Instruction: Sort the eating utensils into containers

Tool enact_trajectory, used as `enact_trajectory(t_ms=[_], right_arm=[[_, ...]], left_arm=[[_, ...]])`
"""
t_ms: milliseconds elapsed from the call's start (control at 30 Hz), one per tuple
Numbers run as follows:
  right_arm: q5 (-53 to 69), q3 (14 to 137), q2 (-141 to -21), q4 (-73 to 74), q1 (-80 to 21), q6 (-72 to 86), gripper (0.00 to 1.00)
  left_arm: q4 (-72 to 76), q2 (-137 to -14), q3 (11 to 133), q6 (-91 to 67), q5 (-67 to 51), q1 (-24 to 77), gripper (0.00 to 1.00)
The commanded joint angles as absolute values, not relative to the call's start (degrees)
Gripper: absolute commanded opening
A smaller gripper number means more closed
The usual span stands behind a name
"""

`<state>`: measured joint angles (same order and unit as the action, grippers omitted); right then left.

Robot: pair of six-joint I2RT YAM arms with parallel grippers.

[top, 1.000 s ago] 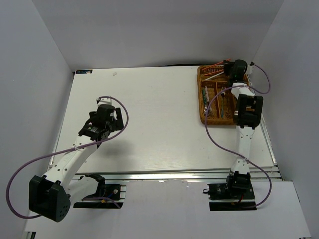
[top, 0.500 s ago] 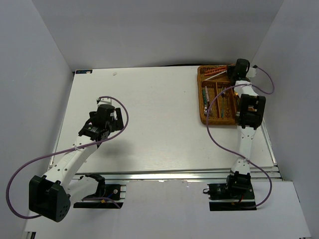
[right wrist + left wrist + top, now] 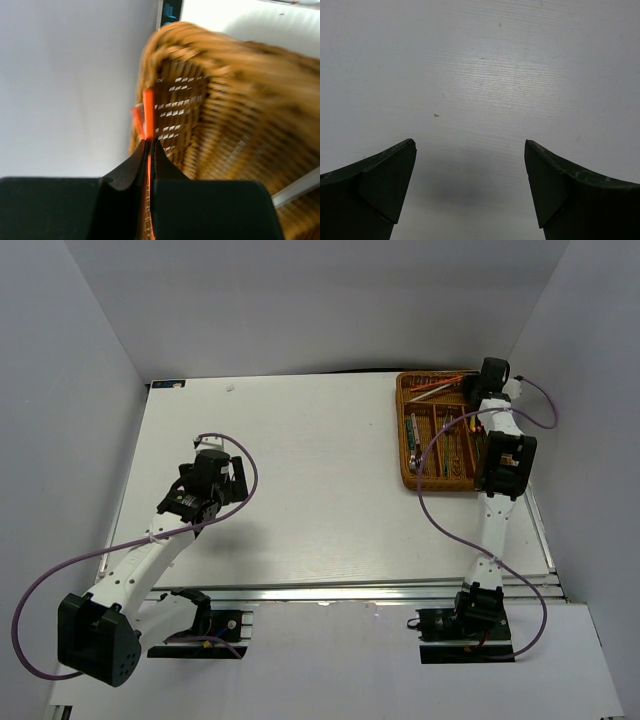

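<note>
Since a second ago your right claw point(image 3: 149, 142) has come down a little and shifted slightly near the tray's far right corner; your left arm has not moved. In the right wrist view the two fingers are pressed together on a thin red chopstick point(image 3: 148, 120), which runs straight up out of the pinch toward 12 o'clock, against the inside of the woven wall. A second red stick point(image 3: 136, 120) shows just beside it at 9 o'clock, tilted slightly; you cannot tell whether the two touch. Around them is the brown wicker tray point(image 3: 225, 47), its curved rim blurred. From above, your right arm stands nearly straight from its base at 5 o'clock to the tray at 1 o'clock on the table point(image 3: 300, 520), with the wrist bent down over the corner. The crosswise slot point(image 3: 432, 387) at the far end holds red sticks lying across it. The long slots point(image 3: 440, 445) hold slim cutlery laid lengthwise, too small to name. Your left claw point(image 3: 470, 145) is spread wide and holds nothing, raised over bare white tabletop at 9 o'clock, its arm angled up from 7 o'clock.
</note>
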<state>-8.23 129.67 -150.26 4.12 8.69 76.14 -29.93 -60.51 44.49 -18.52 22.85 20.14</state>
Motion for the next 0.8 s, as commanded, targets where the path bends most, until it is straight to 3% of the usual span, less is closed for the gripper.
enact_trajectory(t_ms=[0, 300, 567, 767], right_arm=[[-5.7, 132.3, -153.3, 2.5, 9.2, 77.0, 0.00], [-3.5, 129.9, -152.3, 0.6, 9.1, 76.0, 0.00], [-4.0, 116.8, -141.1, -10.4, 8.3, 74.7, 0.00], [-2.5, 126.8, -145.1, -5.3, 7.8, 73.9, 0.00]], left_arm=[[-29.3, -59.3, 44.0, -18.3, 22.9, 20.2, 0.98], [-29.3, -59.3, 44.0, -18.2, 22.7, 20.2, 0.98], [-29.1, -58.7, 43.9, -18.1, 22.4, 20.2, 0.98], [-29.2, -58.5, 43.9, -18.0, 22.4, 20.2, 0.98]])
